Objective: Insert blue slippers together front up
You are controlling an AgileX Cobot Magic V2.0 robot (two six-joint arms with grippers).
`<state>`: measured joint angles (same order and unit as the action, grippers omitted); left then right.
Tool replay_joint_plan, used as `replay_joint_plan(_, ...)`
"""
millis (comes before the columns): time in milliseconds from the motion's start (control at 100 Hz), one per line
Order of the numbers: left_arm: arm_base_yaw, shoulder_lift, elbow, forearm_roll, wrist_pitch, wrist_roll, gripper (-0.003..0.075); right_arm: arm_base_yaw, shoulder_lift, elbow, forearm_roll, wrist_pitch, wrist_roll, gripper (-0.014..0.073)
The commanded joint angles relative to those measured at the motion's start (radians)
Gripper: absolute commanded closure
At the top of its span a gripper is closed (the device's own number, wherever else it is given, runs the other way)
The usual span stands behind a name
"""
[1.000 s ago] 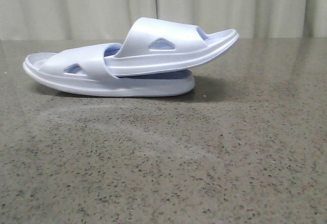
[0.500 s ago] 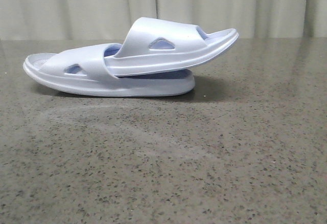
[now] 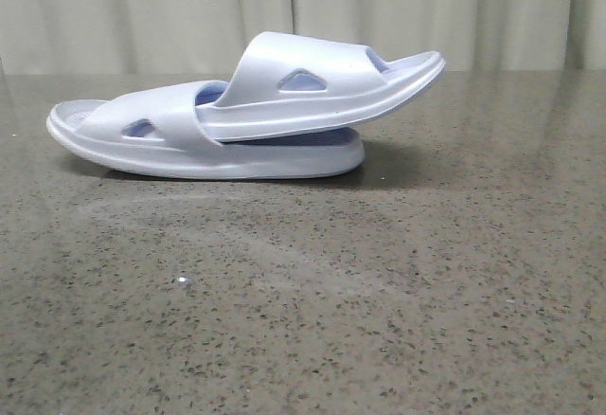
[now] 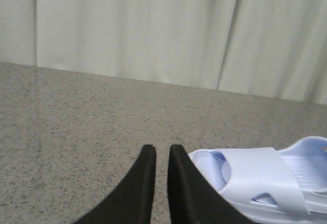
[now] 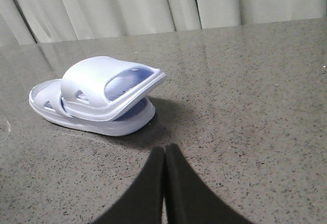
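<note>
Blue slippers are sitting nested in the upper left of the worktop; left hand, slightly open, and right hand, closed, both empty, should be pulling away without nudging them

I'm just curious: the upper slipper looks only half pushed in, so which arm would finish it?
Probably the right. The upper slipper sticks out rightward over the lower slipper, its raised end facing the right gripper.
</note>
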<state>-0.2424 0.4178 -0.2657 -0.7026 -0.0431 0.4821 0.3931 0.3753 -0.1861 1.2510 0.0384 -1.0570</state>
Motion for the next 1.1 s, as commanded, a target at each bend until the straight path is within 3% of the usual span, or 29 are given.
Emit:
replay_joint_plan(0, 0.049, -0.052, 0.055, 0.439, -0.086, -0.482, 0.0705, -0.001, 0.004, -0.026, 0.006, -0.029, -0.009, 0.0672)
replay_joint_plan(80, 0.113, -0.138, 0.141, 0.531, -0.084, -0.619, 0.0705, -0.001, 0.004, -0.026, 0.006, -0.029, -0.009, 0.0672)
replay_joint_plan(360, 0.274, -0.35, 0.279, 0.599, -0.026, -0.624, 0.0705, -0.001, 0.004, -0.026, 0.006, -0.029, -0.009, 0.0672)
replay_joint_plan(590, 0.288, -0.376, 0.277, 0.632, 0.073, -0.62, 0.0705, -0.001, 0.004, -0.026, 0.006, -0.029, -0.009, 0.0672)
replay_joint_plan(1090, 0.288, -0.376, 0.277, 0.632, 0.071, -0.62, 0.0705, -0.001, 0.004, -0.026, 0.006, -0.029, -0.009, 0.0672)
